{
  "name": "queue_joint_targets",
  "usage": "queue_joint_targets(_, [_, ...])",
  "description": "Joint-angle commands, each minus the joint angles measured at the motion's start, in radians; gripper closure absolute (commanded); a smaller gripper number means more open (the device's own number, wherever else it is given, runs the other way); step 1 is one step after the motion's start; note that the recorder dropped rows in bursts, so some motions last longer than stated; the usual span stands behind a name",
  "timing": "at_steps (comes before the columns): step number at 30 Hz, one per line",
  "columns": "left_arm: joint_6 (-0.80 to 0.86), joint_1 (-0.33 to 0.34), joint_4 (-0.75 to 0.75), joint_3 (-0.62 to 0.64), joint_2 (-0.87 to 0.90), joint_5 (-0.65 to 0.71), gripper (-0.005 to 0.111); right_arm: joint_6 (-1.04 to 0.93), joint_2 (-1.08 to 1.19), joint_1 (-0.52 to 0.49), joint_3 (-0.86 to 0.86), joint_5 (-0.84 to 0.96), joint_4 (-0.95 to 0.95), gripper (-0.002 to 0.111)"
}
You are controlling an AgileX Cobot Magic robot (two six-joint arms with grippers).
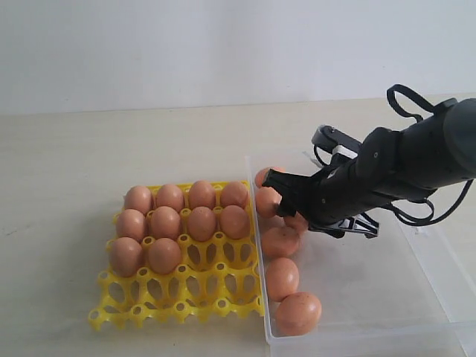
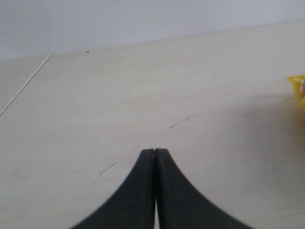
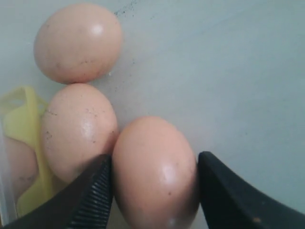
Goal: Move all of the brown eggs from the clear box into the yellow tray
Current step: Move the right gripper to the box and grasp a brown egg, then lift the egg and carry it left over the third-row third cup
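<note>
Right gripper (image 3: pixel 155 157) straddles one brown egg (image 3: pixel 155 179) in clear box (image 3: pixel 228 71), jaws wide; clamping cannot be confirmed. Egg's long axis runs along fingers (image 3: pixel 90 195).

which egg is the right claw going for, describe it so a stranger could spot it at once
Start at the clear box and find the line of brown eggs along its wall beside the yellow tray. The one meant lies on the box floor, touching a neighbouring egg. Unlike the rest, this egg has the right claw's black fingers on both sides.
</note>
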Motion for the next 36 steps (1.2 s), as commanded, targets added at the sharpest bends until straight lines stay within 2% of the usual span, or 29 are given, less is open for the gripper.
queue_joint_targets(1, [-0.003, -0.005, 0.000, -0.004, 0.001, -0.009, 0.107, -0.004, 0.011, -0.006, 0.001, -0.047, -0.001, 0.057])
queue_joint_targets(7, [-0.003, -0.005, 0.000, -0.004, 0.001, -0.009, 0.107, -0.024, 0.011, -0.006, -0.003, -0.081, -0.010, 0.057])
queue_joint_targets(23, [-0.003, -0.005, 0.000, -0.004, 0.001, -0.009, 0.107, -0.069, 0.053, -0.006, -0.049, -0.038, -0.066, 0.058])
queue_joint_targets(25, [-0.003, -0.005, 0.000, -0.004, 0.001, -0.009, 0.107, -0.085, 0.063, -0.006, -0.049, -0.028, -0.082, 0.066])
queue_joint_targets(29, [-0.003, -0.005, 0.000, -0.004, 0.001, -0.009, 0.107, -0.123, 0.063, -0.006, -0.049, -0.030, -0.094, 0.109])
queue_joint_targets(36, [-0.003, -0.005, 0.000, -0.004, 0.001, -0.009, 0.107, -0.188, -0.016, -0.006, -0.049, -0.060, -0.142, 0.108])
